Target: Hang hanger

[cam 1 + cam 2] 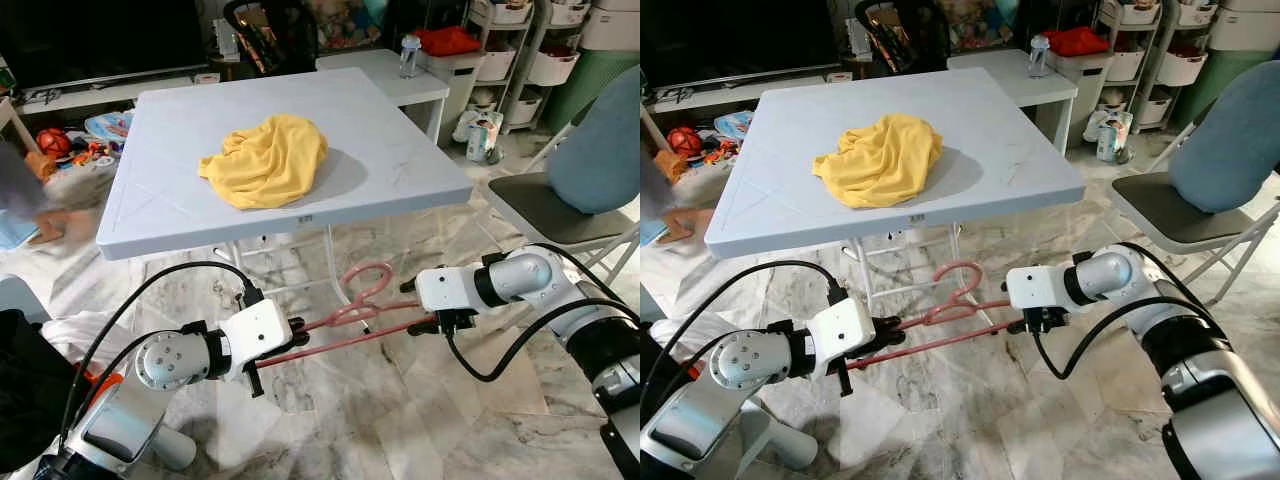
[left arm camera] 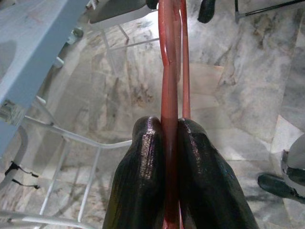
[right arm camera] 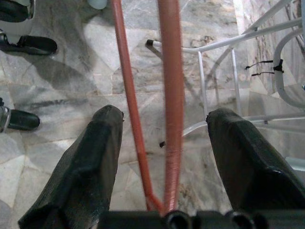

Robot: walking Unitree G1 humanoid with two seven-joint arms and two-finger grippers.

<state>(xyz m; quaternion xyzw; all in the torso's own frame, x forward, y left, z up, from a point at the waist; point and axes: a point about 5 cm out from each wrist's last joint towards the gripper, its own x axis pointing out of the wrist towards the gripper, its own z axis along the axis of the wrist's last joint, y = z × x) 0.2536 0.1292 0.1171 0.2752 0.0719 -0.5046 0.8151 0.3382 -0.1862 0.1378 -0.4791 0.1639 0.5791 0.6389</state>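
1. The pink hanger (image 1: 350, 318) is held level in the air, low over the marble floor (image 1: 420, 420), just in front of the counter's near edge, with its hook curling up toward the counter legs.
2. Left tool (image 1: 297, 335) has one end of the hanger; in the left wrist view its two black fingers (image 2: 143, 181) are pressed together, clamped on the hanger's bar.
3. Right tool (image 1: 412, 312) is at the other end, and here the fingers (image 3: 90, 162) stand wide apart with the hanger's two bars running between them, touching neither pad.
4. Hard to make out: the hanger's tip at the right tool is tucked against the tool's base, so how it rests there can't be read.
5. On the pale counter (image 1: 180, 210) a crumpled yellow cloth (image 1: 268, 160) lies near the middle, a bit toward the near edge.
6. A small sticker sits on the counter's near edge below the cloth; its print is too small to read.
7. To the right, a folding chair (image 1: 560, 200) with a blue-grey back is cut off by the frame edge.
8. A blurred shape at the far left, beside the counter's left edge, can't be identified.
9. A bottle (image 1: 408, 55) stands on the white side table beyond the far right corner; its label is unreadable.
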